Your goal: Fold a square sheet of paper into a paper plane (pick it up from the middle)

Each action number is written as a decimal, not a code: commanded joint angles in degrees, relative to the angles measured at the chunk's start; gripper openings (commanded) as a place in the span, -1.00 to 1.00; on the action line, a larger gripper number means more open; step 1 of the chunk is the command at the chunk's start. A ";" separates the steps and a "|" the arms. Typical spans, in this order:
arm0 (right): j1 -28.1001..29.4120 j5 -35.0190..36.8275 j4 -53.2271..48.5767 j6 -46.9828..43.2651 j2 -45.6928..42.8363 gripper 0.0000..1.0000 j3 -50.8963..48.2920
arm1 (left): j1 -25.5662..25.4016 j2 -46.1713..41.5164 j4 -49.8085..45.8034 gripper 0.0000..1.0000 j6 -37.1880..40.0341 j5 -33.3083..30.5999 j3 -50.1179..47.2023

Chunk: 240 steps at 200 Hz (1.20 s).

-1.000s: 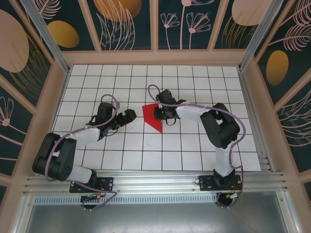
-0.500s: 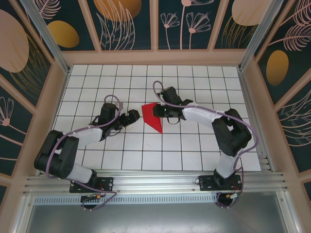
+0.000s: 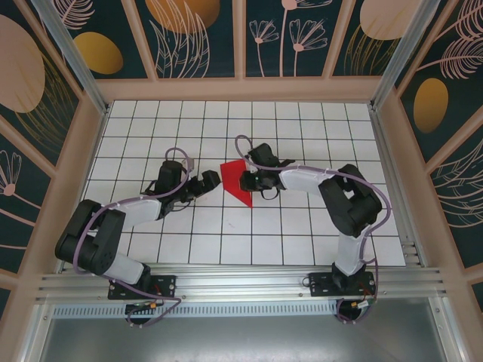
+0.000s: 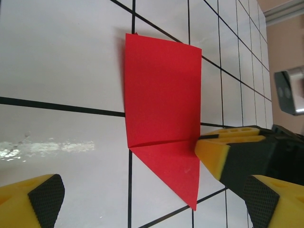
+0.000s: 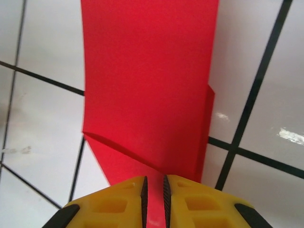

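The square sheet of paper (image 3: 232, 179) is a bright red creased wedge lying on the white grid table (image 3: 302, 121), its point toward the near side. In the left wrist view the paper (image 4: 161, 104) lies flat ahead, with a crease across it. My left gripper (image 3: 213, 182) hovers just left of the paper, open wide, and nothing sits between its pads (image 4: 45, 199). My right gripper (image 3: 246, 179) stands on the paper's right edge. Its jaws (image 5: 154, 183) are closed to a thin slit, and red paper (image 5: 147, 85) fills that slit. The right gripper's yellow fingers (image 4: 223, 152) meet the paper at the crease.
Patterned walls and wooden posts (image 3: 98, 121) fence the table on three sides. An aluminium rail (image 3: 241, 283) runs along the near edge by both arm bases. White tiles lie open all around the paper.
My left gripper has slid right, closer to the paper's left edge, and opened a little wider. The right arm's elbow shifted, but its gripper stays on the paper, which has barely moved.
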 commanded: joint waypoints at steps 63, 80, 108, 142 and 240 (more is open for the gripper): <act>-4.08 -5.57 8.62 6.45 1.58 -0.66 -7.54 | -3.19 4.82 6.23 0.84 -5.30 4.58 0.55; -4.64 -6.72 9.52 7.46 1.62 -0.66 -8.71 | -4.12 6.70 6.33 0.75 -6.16 5.27 1.83; -5.07 -7.09 10.10 8.01 1.56 -0.66 -9.54 | -5.18 9.87 7.39 0.49 -8.43 6.36 3.49; -5.22 -7.89 11.26 8.11 1.22 -0.66 -10.49 | -5.35 11.62 8.79 0.09 -10.67 6.34 4.99; -5.85 -9.56 13.73 7.93 0.78 -0.66 -12.23 | -5.35 17.73 6.07 -0.23 -10.77 4.19 9.74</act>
